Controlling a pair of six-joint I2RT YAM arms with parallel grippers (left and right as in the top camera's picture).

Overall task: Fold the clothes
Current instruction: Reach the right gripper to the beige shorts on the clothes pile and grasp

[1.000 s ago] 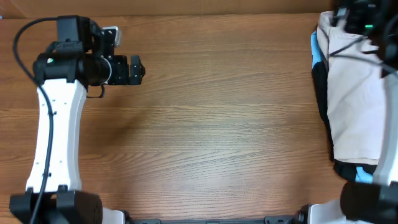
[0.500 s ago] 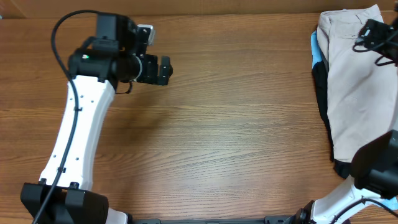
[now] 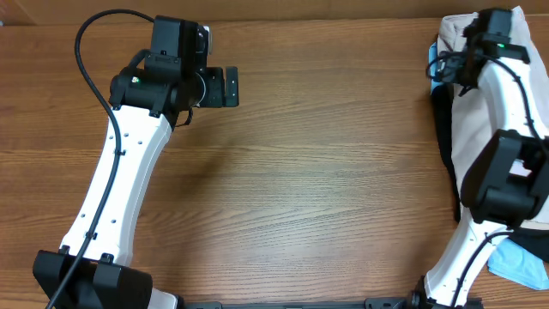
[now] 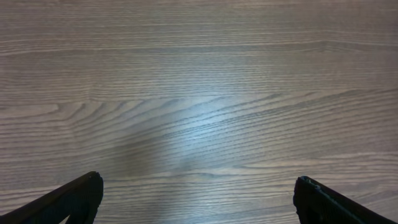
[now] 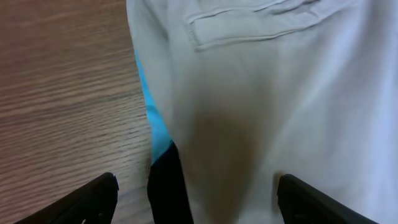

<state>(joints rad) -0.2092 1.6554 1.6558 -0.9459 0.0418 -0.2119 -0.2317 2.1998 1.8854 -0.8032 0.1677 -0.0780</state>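
Seen from overhead, the right arm [image 3: 508,90] lies across the beige shorts [image 3: 467,103] and hides most of them. Their far side runs off the right edge. Beneath the shorts, the black garment [image 3: 441,120] and light-blue garment [image 3: 435,64] show as slivers along the opposite side and also stick out at the bottom of the view. The wrist views crop the right gripper [image 5: 202,202] and left gripper [image 4: 199,199] to wide-set fingertips.

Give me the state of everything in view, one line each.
left gripper: open, empty, over the table.
right gripper: open, empty, over the beige shorts' edge.
beige shorts: lying on top of the other garments, ungripped.
light-blue garment: under the shorts, edge showing.
black garment: under the shorts, edge showing.
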